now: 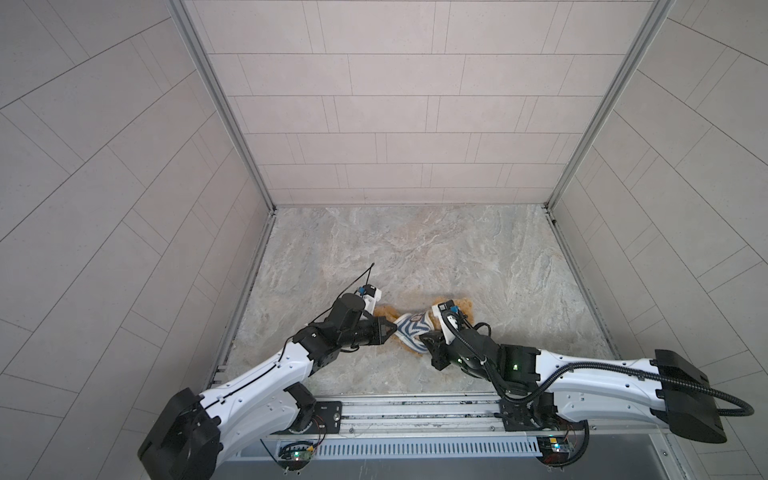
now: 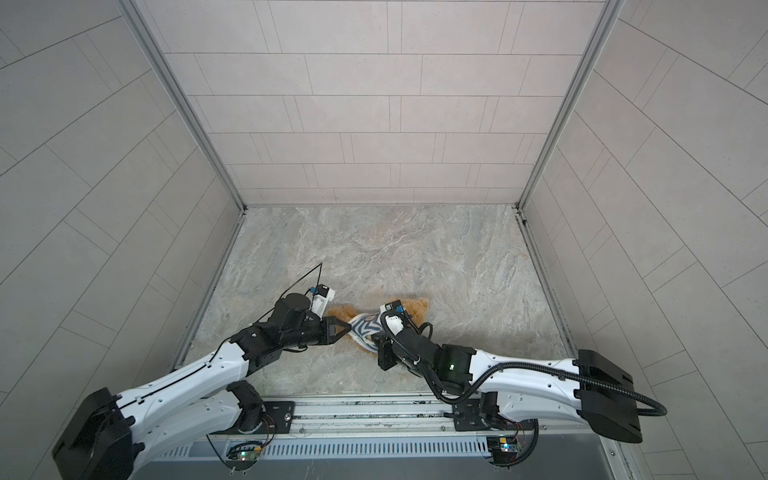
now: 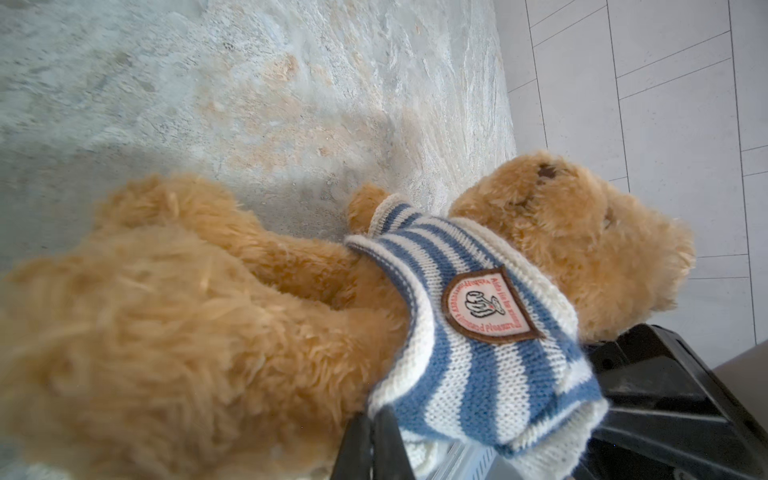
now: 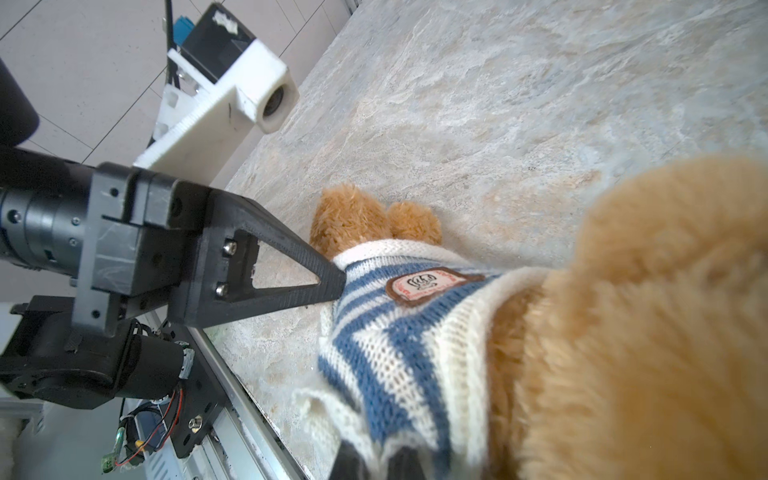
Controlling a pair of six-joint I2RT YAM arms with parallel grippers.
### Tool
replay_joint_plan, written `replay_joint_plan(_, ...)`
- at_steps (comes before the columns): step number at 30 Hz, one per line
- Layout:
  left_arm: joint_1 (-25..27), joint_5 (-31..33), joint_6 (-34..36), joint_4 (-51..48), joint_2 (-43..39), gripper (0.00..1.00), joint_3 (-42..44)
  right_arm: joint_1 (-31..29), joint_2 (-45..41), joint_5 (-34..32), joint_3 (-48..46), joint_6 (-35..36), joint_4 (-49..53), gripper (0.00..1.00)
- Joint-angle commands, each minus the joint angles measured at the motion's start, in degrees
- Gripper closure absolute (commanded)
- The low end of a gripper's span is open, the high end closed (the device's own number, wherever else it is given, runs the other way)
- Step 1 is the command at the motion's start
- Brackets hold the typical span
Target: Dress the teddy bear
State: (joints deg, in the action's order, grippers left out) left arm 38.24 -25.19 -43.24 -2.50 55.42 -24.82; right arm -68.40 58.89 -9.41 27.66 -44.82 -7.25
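Teddy bear (image 3: 208, 332) lies on the table (image 1: 415, 249), a short way beyond the metal rail (image 1: 415, 409) that carries both arms and about level with the rail's middle. Its legs point toward the rail's left end and its head toward the right end, with the nose and chest turned roughly upward. A blue-and-white striped shirt (image 3: 469, 361) with a badge (image 3: 486, 307) covers only the chest and shoulders. One paw (image 3: 363, 203) pokes out of a sleeve, and the belly and legs are bare.

The left hand (image 4: 338, 284) has its jaws together, pinching the shirt's edge on the leg side. The right hand (image 4: 380, 459) is clamped on the knit too, at a loose cream-edged corner. Whether that corner is the other sleeve I cannot tell, and the second arm is hidden.

By its looks the bear is light, soft and squashy. It would probably slide on the smooth stone-patterned table and fold rather than resist, so a pull from one side alone would likely drag the whole toy. The long pile gives little to pinch, though the limbs look thick enough for jaws to close around.

The knit stretches. Its ribbed edges seem the firmest places to hold, while a grip in the open weave could snag or slip. With a hand on each side of the shirt the toy is braced, and the hem looks ready to be drawn down over the belly.
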Motion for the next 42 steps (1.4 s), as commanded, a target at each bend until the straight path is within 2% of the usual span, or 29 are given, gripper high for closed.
replay_joint_plan(1, -3.32, 5.77, 3.6, -5.15, 0.6, 1.0, 1.97, -0.49, -3.99, -0.16, 0.21, 1.12, -0.19, 1.0)
replay_joint_plan(9, -3.96, 6.15, 6.78, -5.88, 0.79, 1.0, 2.23, -0.57, -6.49, 3.27, -0.6, 2.64, -2.76, 1.0)
replay_joint_plan(13, -3.9, 5.68, 8.35, -5.53, 1.23, 1.0, 2.4, -0.59, -9.36, 0.35, -1.78, 0.17, -6.63, 1.0)
replay_joint_plan(19, -1.01, 1.37, 7.42, -1.49, 0.39, 1.0, 1.17, -0.56, -3.86, -1.88, 2.56, 1.64, -0.84, 1.0)
replay_joint_plan(23, 2.62, 0.17, 5.67, 2.32, 2.41, 1.0, 1.33, -0.53, 0.37, -4.4, -0.67, 0.11, -8.12, 0.93)
replay_joint_plan(25, 4.03, 0.07, 4.98, 4.02, 3.94, 1.0, 1.72, -0.57, 1.73, -5.06, -2.01, -0.73, -10.94, 0.87)
replay_joint_plan(32, 5.96, -0.89, 3.43, 8.8, 7.74, 1.0, 1.77, -0.53, 1.45, -6.79, -1.17, -1.14, -5.56, 0.67)
replay_joint_plan(36, 6.55, -1.0, 3.77, 9.43, 8.61, 1.0, 1.26, -0.41, 0.87, -9.19, -2.71, -1.04, -6.56, 0.63)
replay_joint_plan(42, 8.72, -1.36, 3.96, 11.07, 10.67, 1.0, 1.38, 0.5, 3.2, -9.15, -2.19, -1.58, -5.92, 0.66)
